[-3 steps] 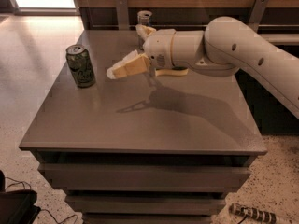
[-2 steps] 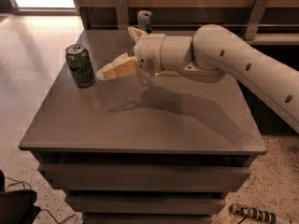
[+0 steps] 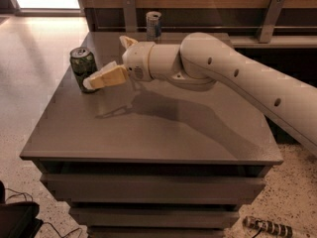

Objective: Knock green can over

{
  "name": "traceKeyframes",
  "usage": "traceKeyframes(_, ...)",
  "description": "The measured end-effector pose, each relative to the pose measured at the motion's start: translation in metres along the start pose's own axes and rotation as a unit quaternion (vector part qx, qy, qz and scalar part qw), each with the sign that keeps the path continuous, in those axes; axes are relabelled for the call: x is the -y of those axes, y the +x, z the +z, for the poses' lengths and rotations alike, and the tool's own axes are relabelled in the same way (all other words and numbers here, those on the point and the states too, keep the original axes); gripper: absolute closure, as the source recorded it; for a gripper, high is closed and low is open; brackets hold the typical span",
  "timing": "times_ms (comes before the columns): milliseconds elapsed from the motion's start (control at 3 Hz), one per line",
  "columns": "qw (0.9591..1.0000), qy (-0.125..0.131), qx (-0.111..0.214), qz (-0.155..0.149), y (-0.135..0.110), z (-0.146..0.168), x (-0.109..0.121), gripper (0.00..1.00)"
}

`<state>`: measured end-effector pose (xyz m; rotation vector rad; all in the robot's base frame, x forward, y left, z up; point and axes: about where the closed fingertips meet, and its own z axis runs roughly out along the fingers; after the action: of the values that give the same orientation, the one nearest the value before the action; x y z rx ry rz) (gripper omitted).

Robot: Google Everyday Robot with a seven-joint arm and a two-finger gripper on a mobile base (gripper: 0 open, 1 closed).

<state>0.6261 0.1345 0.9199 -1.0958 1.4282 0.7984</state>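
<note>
The green can stands upright on the left part of the grey table, with its silver top showing. My gripper reaches in from the right on a white arm. Its cream fingertips are at the can's lower right side, touching it or nearly so.
A taller silver-and-blue can stands at the table's back edge. Behind it runs a dark wooden wall with metal brackets. The table's left edge is close to the green can. A striped object lies on the floor at bottom right.
My gripper has moved left across the table, from mid-table to the green can's side. The can still stands upright in the same place.
</note>
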Motion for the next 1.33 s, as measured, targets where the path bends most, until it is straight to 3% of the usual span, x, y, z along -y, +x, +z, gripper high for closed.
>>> traceKeyframes(1000,0.9990,0.012,-0.002,0.042,0.023,0.050,-0.003,0.00)
traceKeyframes(1333,0.9993,-0.001,0.019,0.033,0.025,0.066,-0.006,0.00)
